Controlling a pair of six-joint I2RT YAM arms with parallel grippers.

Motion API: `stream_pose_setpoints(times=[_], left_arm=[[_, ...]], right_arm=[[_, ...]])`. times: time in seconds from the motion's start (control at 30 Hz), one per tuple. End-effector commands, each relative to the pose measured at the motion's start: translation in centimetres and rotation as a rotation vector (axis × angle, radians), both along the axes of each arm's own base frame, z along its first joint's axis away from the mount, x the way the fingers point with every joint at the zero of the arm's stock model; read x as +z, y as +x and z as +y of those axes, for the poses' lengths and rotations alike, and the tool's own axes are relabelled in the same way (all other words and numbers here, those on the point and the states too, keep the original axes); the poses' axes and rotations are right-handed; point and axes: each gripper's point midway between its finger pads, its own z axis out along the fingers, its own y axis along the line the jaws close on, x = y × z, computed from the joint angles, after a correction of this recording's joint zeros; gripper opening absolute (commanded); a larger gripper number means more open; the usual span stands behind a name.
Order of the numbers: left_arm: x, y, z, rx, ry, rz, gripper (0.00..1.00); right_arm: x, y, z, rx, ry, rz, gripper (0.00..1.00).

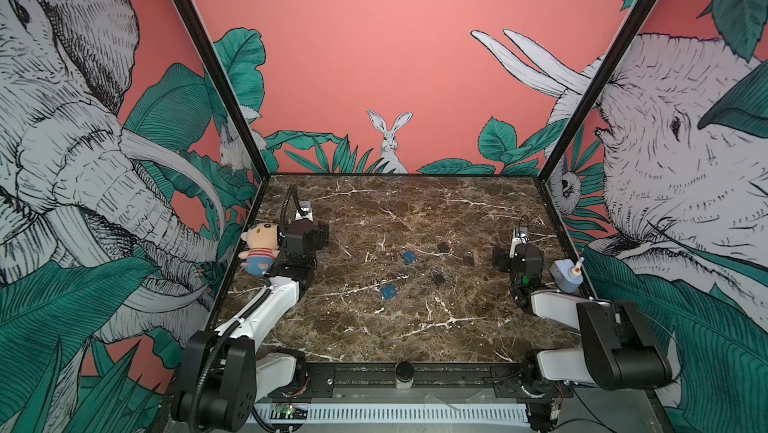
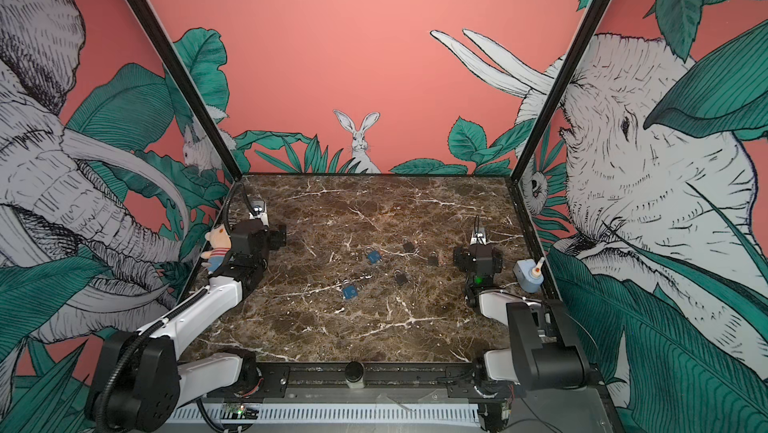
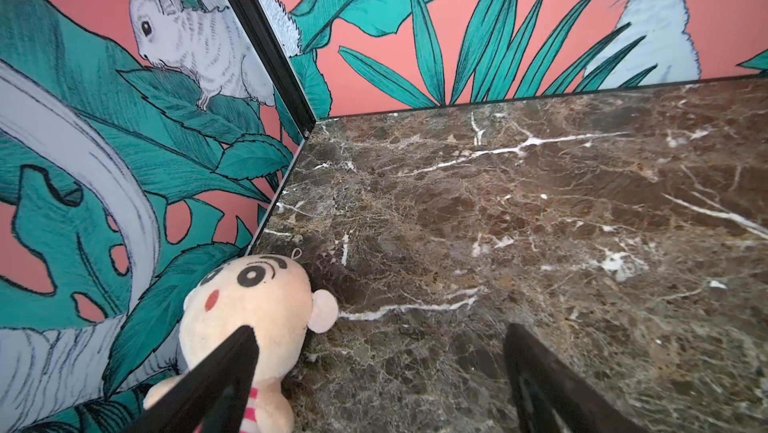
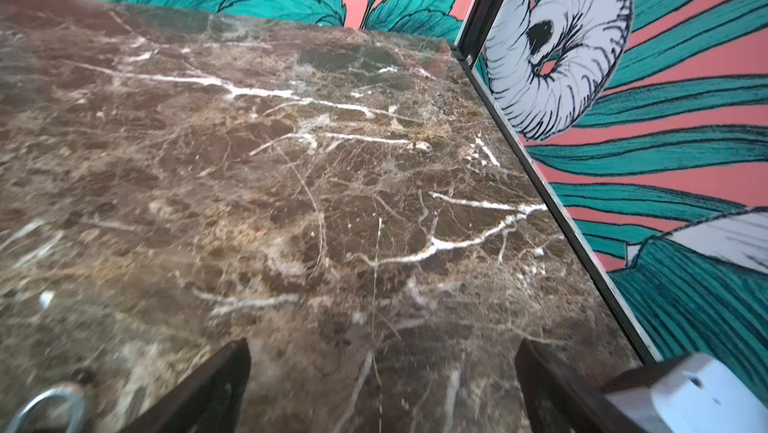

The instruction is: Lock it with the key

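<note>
Several small padlocks lie mid-table in both top views: two blue ones [image 1: 409,255] [image 1: 388,291] and three dark ones [image 1: 443,246] [image 1: 468,258] [image 1: 438,277]. I cannot make out a key in any view. My left gripper [image 3: 380,329] hangs open over bare marble at the table's left side, one finger in front of a plush doll [image 3: 249,306]. My right gripper [image 4: 384,341] is open and empty at the right side, low over the marble. A metal shackle [image 4: 45,406] shows at the edge of the right wrist view, beside the gripper.
The plush doll [image 1: 259,252] lies against the left wall beside the left arm. A blue bottle with a white cap [image 1: 567,275] stands by the right wall next to the right arm. Printed walls close the marble table [image 1: 374,327] on three sides.
</note>
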Motion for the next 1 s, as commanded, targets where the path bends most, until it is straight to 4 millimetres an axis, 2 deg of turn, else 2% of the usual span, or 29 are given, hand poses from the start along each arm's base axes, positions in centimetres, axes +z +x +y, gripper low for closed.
stream_pose_setpoints(times=[0.0,0.1,0.27,0.37,0.47,0.67,0.8,0.97], left_arm=[[-0.8,0.9,-0.3,-0.037,-0.003,-0.037,0.93],[-2.2,1.3,-0.1,-0.038,-0.028,-0.048,0.93],[-2.2,1.9,0.1,-0.094,-0.080,-0.063,0.92],[-2.6,1.4,-0.1,-0.117,-0.087,-0.033,0.92],[-4.0,0.6,-0.5,-0.146,-0.082,0.035,0.91],[-5.3,1.1,-0.1,-0.137,-0.051,-0.001,0.91],[-7.0,1.9,-0.3,-0.153,-0.042,-0.003,0.90],[-8.2,2.2,-0.8,-0.211,-0.076,0.012,0.91]], right_arm=[[2.5,1.8,0.0,0.013,0.004,-0.146,0.99],[1.2,2.5,0.1,0.036,0.032,-0.128,0.99],[0.9,2.6,-0.3,0.063,0.097,-0.139,0.99],[1.0,2.5,-0.5,0.060,0.109,-0.146,1.00],[0.9,2.5,-0.4,0.064,0.113,-0.145,0.99],[0.8,2.9,0.3,0.113,0.122,-0.128,0.99],[0.8,2.9,0.4,0.122,0.127,-0.126,1.00],[0.7,3.3,2.0,0.224,0.136,-0.104,0.99]])
